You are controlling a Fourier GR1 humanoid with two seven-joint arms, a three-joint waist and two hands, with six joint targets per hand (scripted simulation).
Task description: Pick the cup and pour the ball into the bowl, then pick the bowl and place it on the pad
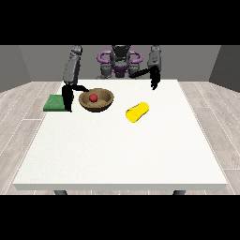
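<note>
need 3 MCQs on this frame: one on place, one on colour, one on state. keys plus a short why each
1. Where is the red ball?
A. in the bowl
B. in the cup
C. on the pad

2. What colour is the pad?
A. yellow
B. green
C. brown

3. How does the yellow cup stand?
A. upright
B. upside down
C. lying on its side

Keys:
1 A, the ball sits inside the brown bowl.
2 B, the pad at the table edge, view's left, is green.
3 C, the cup lies tipped over on the table, right of the bowl.

A red ball [93, 97] sits in a brown bowl [106, 103], beside a yellow cup [137, 112] and green pad [55, 103], on a white table [122, 150].
</note>
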